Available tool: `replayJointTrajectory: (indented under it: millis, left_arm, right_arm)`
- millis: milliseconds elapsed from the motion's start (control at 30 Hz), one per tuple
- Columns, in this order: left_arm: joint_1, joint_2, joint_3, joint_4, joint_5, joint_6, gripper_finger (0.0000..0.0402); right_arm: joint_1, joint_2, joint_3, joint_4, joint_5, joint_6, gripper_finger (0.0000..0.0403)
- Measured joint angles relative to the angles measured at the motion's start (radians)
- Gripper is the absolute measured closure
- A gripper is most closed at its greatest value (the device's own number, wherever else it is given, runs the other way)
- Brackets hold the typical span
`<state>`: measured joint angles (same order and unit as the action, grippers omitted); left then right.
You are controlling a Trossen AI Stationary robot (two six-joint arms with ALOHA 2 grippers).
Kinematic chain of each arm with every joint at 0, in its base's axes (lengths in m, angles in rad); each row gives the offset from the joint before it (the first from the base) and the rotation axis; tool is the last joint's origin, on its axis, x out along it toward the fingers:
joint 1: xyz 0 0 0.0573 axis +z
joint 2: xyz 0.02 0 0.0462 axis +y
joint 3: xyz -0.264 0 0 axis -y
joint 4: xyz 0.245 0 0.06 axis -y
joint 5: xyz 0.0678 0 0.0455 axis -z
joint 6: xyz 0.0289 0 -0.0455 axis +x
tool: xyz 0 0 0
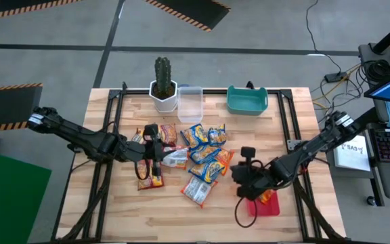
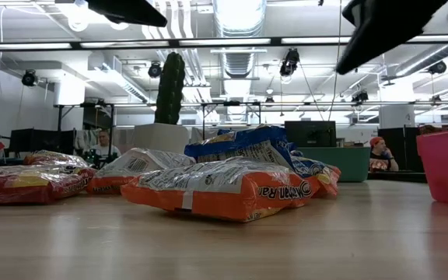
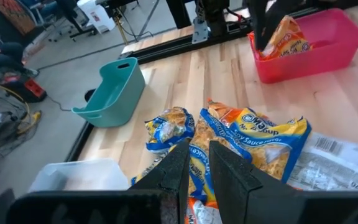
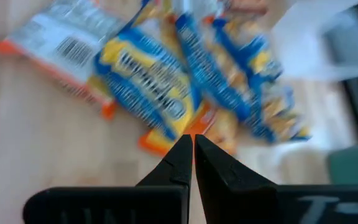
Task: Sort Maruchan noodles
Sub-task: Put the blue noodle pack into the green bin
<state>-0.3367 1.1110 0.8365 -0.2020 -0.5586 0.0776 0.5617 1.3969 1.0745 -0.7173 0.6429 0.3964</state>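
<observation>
Several Maruchan noodle packets, blue-and-yellow, orange and silvery, lie heaped mid-table; red ones lie to their left. My left gripper hovers at the heap's left edge, slightly open and empty. My right gripper is shut and empty, raised between the heap and the red tray. In the right wrist view it points down at the blue-and-yellow packets. One orange packet lies tilted in the tray. My left gripper holds nothing between its two fingers; only a strip of orange and white plastic shows far back in the narrow gap. The fingers reach out slanting slightly down toward the table's right.
A teal bin, a clear container and a potted cactus stand along the far edge. Bare wood lies along the near edge and at the right of the heap. In the low view an orange packet lies nearest.
</observation>
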Motion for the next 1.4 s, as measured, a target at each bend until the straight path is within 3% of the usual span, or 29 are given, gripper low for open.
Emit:
replayJointTrajectory:
  millis: [167,333,533,633,900,1100,1400]
  left_arm:
    - [0.0,0.0,-0.008,0.0,0.026,-0.067,0.0357]
    - [0.0,0.0,-0.025,0.001,0.027,-0.121,0.0357]
    - [0.0,0.0,-0.034,0.01,0.027,-0.173,0.0357]
    - [0.0,0.0,-0.041,0.041,0.028,-0.193,0.0357]
    - [0.0,0.0,-0.047,0.072,0.028,-0.217,0.0357]
    - [0.0,0.0,-0.048,0.125,0.028,-0.218,0.0357]
    - [0.0,0.0,-0.048,0.161,0.027,-0.209,0.0357]
  right_arm:
    - [-0.03,-0.069,-0.129,0.23,0.049,-0.141,0.0394]
    - [-0.076,-0.171,-0.302,0.593,0.028,-0.339,0.0394]
    - [-0.163,-0.286,-0.492,1.046,-0.14,-0.502,0.0394]
    - [-0.221,-0.322,-0.561,1.207,-0.172,-0.529,0.0394]
    - [-0.403,-0.395,-0.591,1.188,-0.172,-0.394,0.0394]
    - [-0.506,-0.416,-0.591,1.143,-0.172,-0.388,0.0394]
    - [-0.566,-0.392,-0.592,1.048,-0.172,-0.3,0.0394]
